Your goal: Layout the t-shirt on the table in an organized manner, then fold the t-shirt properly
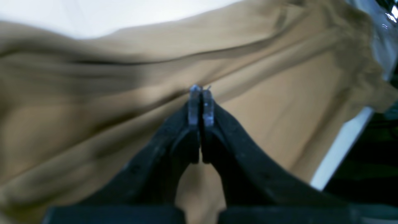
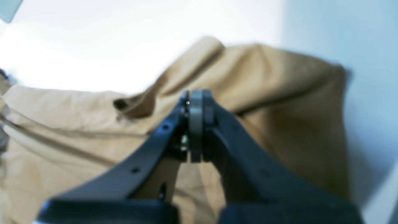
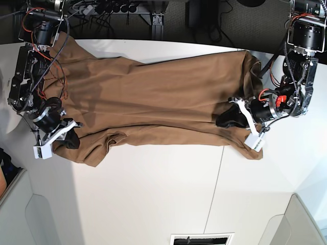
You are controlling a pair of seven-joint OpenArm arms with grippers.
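Fingertips of the left gripper are pressed together with no gap showing; whether a fold of cloth lies between them cannot be told, as the tan fabric seen there passes behind the pads. The right gripper likewise shows its fingers pressed flat against each other over the cloth, and a pinch on fabric cannot be confirmed. The t-shirt lies stretched lengthwise across the far half of the table, running from the left edge to the right side, with long creases along its body and a bunched fold at its near-left edge. Each gripper sits at one end of the garment: the right gripper at the near-left corner, the left gripper just inside the right end. This opposed placement is judged to serve the layout step, since pulling the two ends apart would tension the cloth and flatten it before folding. Both arms reach in from the far corners, forearms angled down and toward the near side, wrists turned inward so the fingers point low across the fabric.
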